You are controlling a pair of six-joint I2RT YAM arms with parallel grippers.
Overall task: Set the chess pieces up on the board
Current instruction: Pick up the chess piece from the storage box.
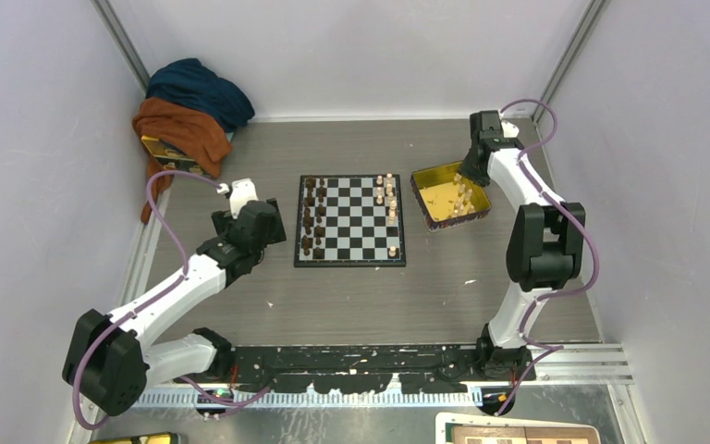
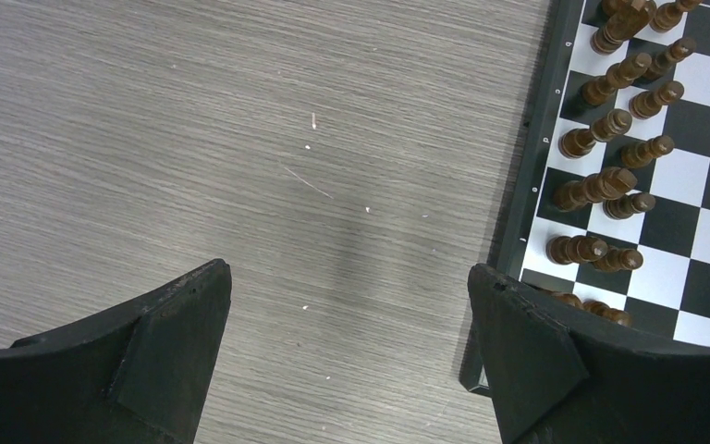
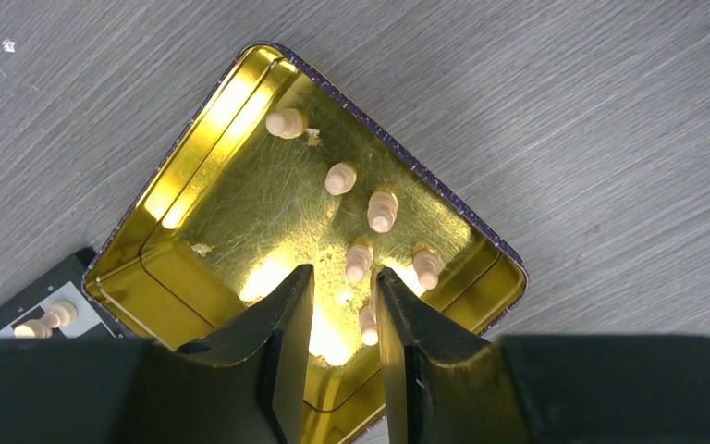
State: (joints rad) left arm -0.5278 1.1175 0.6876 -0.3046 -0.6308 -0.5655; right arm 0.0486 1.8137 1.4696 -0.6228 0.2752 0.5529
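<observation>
The board (image 1: 349, 242) lies mid-table, with several light-tan chess pieces (image 1: 388, 196) standing along its right side. More chess pieces (image 3: 382, 209) lie loose in the yellow tray (image 3: 194, 185) right of the board. My right gripper (image 3: 344, 273) hangs over the tray, open by a narrow gap. One chess piece (image 3: 368, 326) lies on the tray floor below that gap, close to the right finger. A corner of the board (image 3: 28, 298) shows at lower left with a tan piece on it. My left gripper (image 2: 348, 271) is wide open over bare table just left of the board (image 2: 693, 213), holding nothing.
Dark brown pieces (image 2: 601, 139) fill the board's left two columns, near my left gripper's right finger (image 2: 527, 342). A pile of blue and orange cloth (image 1: 189, 111) covers a yellow box (image 1: 162, 148) at the back left corner. Walls enclose the table on three sides.
</observation>
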